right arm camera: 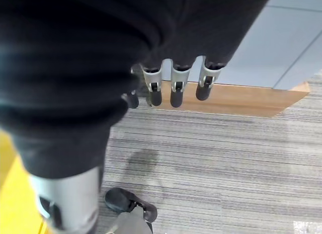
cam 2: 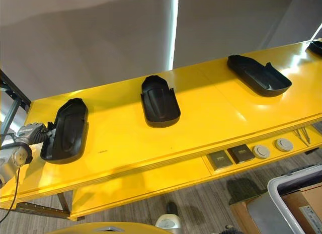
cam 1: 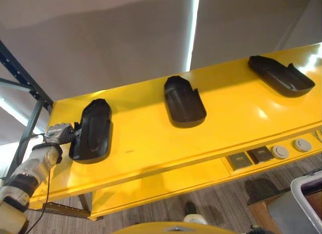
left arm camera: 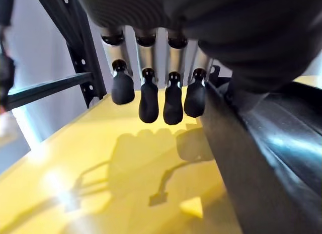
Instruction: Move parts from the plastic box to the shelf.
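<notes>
Left hand (cam 1: 60, 133) sits at the outer edge of the leftmost black part (cam 1: 93, 131) on the yellow shelf (cam 1: 151, 138), fingers closed on its rim, so I read it as still holding. Right hand (right arm camera: 173, 90) dangles relaxed over the floor; three parts look placed, and I can't see what remains in the plastic box (cam 2: 297, 201).

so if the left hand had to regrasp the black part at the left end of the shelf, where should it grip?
Probably the long raised side rim of the leftmost black part, the edge facing the shelf's left end. The part lies hollow side up, lengthwise front to back, so that rim offers a thin wall to pinch. The left hand is already closed on it; coming in from the left keeps clear of the middle part.
</notes>
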